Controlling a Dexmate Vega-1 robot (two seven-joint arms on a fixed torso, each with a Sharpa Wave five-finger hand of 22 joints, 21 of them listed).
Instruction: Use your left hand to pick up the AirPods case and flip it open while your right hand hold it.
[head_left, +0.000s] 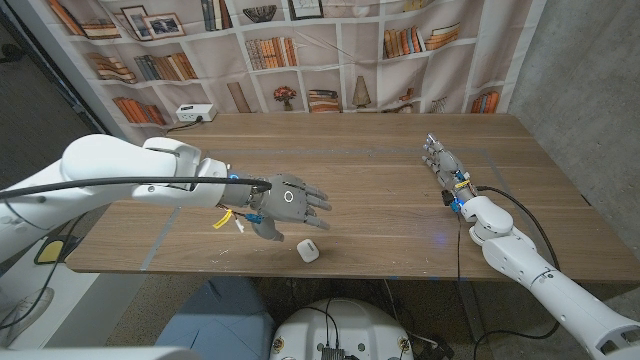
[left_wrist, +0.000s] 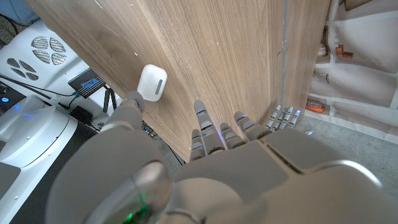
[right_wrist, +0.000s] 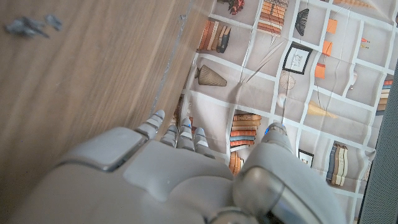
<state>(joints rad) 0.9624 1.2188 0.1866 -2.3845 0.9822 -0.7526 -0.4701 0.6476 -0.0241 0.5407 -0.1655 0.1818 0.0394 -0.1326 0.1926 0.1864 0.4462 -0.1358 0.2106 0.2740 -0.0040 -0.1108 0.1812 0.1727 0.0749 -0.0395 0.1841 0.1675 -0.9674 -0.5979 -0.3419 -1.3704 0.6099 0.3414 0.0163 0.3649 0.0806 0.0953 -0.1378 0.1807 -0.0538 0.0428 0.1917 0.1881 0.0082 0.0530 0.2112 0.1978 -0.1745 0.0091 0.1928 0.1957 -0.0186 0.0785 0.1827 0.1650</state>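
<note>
Fingers (head_left: 316, 205) of the left hand (head_left: 285, 205) are spread and released, grasping nothing, with the palm turned down above the wooden table (head_left: 360, 150); that posture reads as an approach, opened wide enough to come down over something small. Just beside and slightly nearer the table's front edge lies the AirPods case (head_left: 308, 251), a small white rounded case with its lid closed, lying on the wood close to the edge and apart from the hand. In the left wrist view the case (left_wrist: 152, 82) sits just past the thumb tip, not touched, which suggests the hand needs to shift toward the front edge and lower before closing. Across the table, well apart from the case, the right hand (head_left: 445, 165) rests with its fingers extended and together, pointing away from the robot, holding nothing; it appears to be waiting for the handover, since its job is to hold the case once lifted. Behind the table hangs a printed bookshelf backdrop (head_left: 300, 50), and a white power strip (head_left: 195, 113) sits at the far left corner.
</note>
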